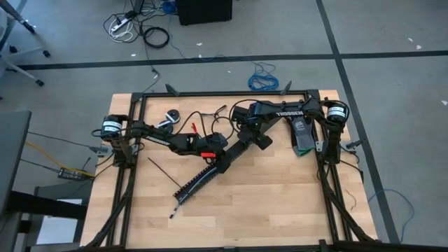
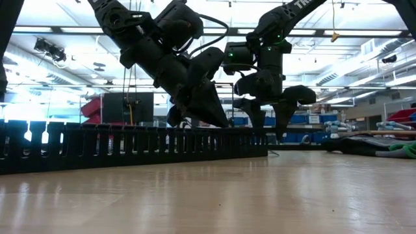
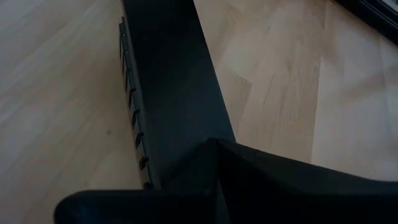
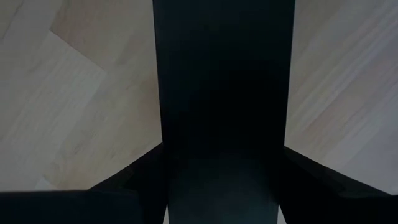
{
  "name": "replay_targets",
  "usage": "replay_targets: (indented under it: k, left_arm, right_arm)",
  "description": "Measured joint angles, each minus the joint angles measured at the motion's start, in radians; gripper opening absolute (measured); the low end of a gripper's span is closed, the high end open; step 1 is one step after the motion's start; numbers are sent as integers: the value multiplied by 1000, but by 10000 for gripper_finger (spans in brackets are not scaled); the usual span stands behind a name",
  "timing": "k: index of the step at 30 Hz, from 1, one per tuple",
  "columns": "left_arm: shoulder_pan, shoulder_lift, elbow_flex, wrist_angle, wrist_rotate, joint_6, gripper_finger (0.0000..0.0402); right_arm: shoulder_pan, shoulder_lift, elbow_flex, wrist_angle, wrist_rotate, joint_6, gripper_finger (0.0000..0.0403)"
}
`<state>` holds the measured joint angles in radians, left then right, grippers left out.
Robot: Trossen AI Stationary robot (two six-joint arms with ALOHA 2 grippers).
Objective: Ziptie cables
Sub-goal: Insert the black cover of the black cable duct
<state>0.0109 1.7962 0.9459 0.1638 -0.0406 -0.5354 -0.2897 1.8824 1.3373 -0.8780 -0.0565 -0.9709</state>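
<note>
A perforated strip [image 1: 196,183] lies on the table [image 1: 280,203], a ziptie [image 1: 162,170] beside it.

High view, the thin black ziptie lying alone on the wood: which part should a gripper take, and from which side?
Probably the ziptie near its upper-left end, from straight above, fingers across its width. It lies flat on the table, ruling out a side approach; its lower end runs close to the slotted black strip.

Both dark arms reach inward and meet over the wooden table [image 1: 280,203], the left gripper [image 1: 222,162] closed, the right gripper [image 1: 249,137] spread wide just beside it.
</note>
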Motion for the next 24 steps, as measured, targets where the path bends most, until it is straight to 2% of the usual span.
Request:
replay_targets:
  k: [9, 24]
  left_arm:
    - [1, 22, 0, 23, 38, -28, 0]
    - [0, 27, 0, 37, 44, -45, 0]
  right_arm:
    - [-1, 14, 0, 5, -16, -19, 229]
    - [-1, 36, 1, 9, -20, -25, 229]
